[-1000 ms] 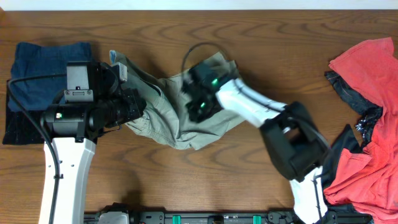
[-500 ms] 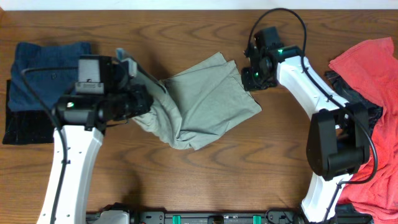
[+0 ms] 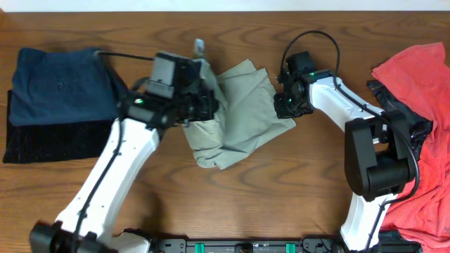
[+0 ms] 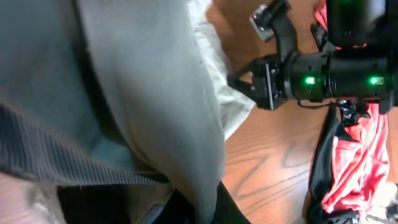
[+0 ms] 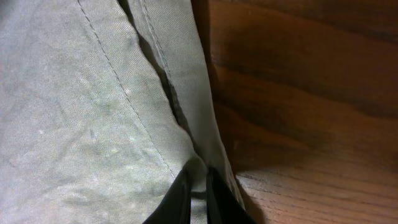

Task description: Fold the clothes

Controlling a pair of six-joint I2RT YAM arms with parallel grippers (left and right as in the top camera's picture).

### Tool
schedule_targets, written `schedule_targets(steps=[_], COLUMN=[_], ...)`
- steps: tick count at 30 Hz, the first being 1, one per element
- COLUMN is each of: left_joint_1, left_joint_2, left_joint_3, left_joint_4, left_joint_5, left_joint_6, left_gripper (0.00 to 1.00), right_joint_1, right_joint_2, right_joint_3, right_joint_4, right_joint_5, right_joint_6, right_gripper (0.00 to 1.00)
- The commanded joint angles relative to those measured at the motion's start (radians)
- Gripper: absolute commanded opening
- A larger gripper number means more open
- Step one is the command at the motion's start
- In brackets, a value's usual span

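Note:
The pale khaki-green shorts (image 3: pixel 242 116) lie partly folded at the table's middle. My left gripper (image 3: pixel 204 105) is shut on their left part and holds it over the rest; in the left wrist view the cloth (image 4: pixel 161 93) hangs between the fingers (image 4: pixel 202 208). My right gripper (image 3: pixel 283 105) is shut on the shorts' right hem; the right wrist view shows the fingers (image 5: pixel 198 193) pinching the hem edge (image 5: pixel 93 93). Folded navy and black garments (image 3: pixel 56 91) lie at the far left. Red and shiny black garments (image 3: pixel 415 98) lie at the right.
The table is bare wood (image 3: pixel 281 190) in front of the shorts and along the back edge (image 3: pixel 232 21). The right arm's cable (image 3: pixel 313 39) loops above its wrist. The red pile reaches the right front corner (image 3: pixel 415 204).
My left gripper has carried the shorts' left part to the right, over the middle. My right gripper went from the shorts' centre to their right hem and now sits lower on it.

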Motion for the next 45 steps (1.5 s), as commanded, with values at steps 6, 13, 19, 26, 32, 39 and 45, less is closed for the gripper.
schedule_targets(steps=[6, 13, 19, 26, 32, 39, 45], left_joint_1=[-0.097, -0.126, -0.066, 0.092, 0.161, 0.162, 0.162], left_joint_2=[0.136, 0.176, 0.167, 0.169, 0.22, 0.373, 0.492], left_joint_3=[0.024, 0.024, 0.024, 0.024, 0.024, 0.024, 0.024], left_joint_4=[0.159, 0.306, 0.347, 0.391, 0.446, 0.51, 0.511], left_joint_5=[0.019, 0.099, 0.105, -0.011, -0.145, -0.153, -0.153], left_joint_6=[-0.098, -0.114, -0.053, -0.039, 0.019, 0.078, 0.077], left_gripper=[0.06, 0.25, 0.73, 0.73, 0.73, 0.73, 0.73], right_joint_1=[0.021, 0.02, -0.031, -0.133, -0.121, 0.013, 0.125], right_joint_2=[0.018, 0.016, -0.037, -0.185, -0.306, -0.288, -0.256], right_joint_3=[-0.039, -0.037, 0.017, 0.158, 0.182, 0.164, 0.1], right_joint_4=[-0.019, -0.032, -0.104, -0.262, -0.282, -0.309, -0.304], right_joint_5=[0.0, -0.002, 0.03, 0.107, -0.276, -0.452, -0.407], right_joint_6=[0.035, 0.048, 0.061, 0.061, 0.013, 0.017, 0.035], right_gripper=[0.08, 0.09, 0.16, 0.17, 0.15, 0.17, 0.19])
